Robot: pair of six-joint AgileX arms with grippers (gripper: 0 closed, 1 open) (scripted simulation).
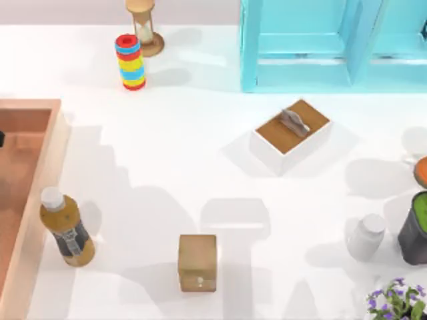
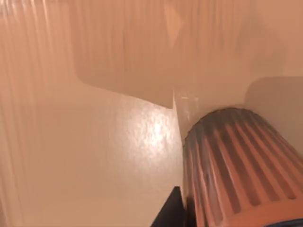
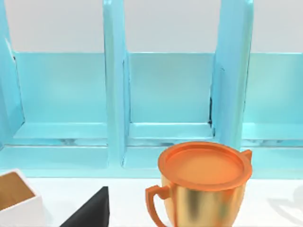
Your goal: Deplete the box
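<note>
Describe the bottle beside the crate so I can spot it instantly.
Start at the big peach-wood box on the table's left edge. Just right of its wall stands the bottle: amber liquid, white cap, dark label. The white bottle far right is plain white all over.

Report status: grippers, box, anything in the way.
Left gripper down inside the box, beside a ribbed orange object. Right gripper faces a gold cup. Bottle stands against the box's outer wall.

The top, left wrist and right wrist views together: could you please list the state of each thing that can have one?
Large peach-wood box: open-topped, a ribbed orange cylinder lying inside.
Amber bottle with white cap: capped, beside the box.
Small white box with brown lid: closed.
Gold cup with orange lid: upright, lidded.
Small white bottle: capped.
Hourglass: upright.
</note>
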